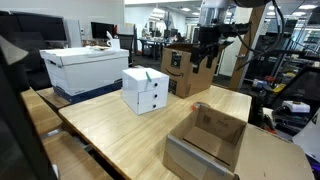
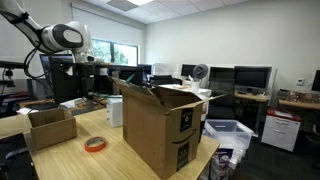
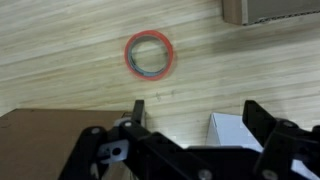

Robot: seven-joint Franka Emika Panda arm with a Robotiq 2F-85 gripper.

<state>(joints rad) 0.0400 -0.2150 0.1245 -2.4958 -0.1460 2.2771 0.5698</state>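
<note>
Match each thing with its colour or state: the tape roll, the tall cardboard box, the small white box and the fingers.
Things:
1. tape roll
2. tall cardboard box
3. small white box
4. fingers

Colour or state:
A. apart, gripping nothing
B. red, lying flat
C. top flaps open
D. closed

Pairs: 1-B, 2-C, 3-D, 4-A

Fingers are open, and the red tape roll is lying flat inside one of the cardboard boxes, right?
Not quite: the red tape roll lies flat on the bare wooden table, outside any box. The wrist view shows this plainly, and an exterior view agrees. The rest holds: the fingers are open, with nothing between them.
</note>
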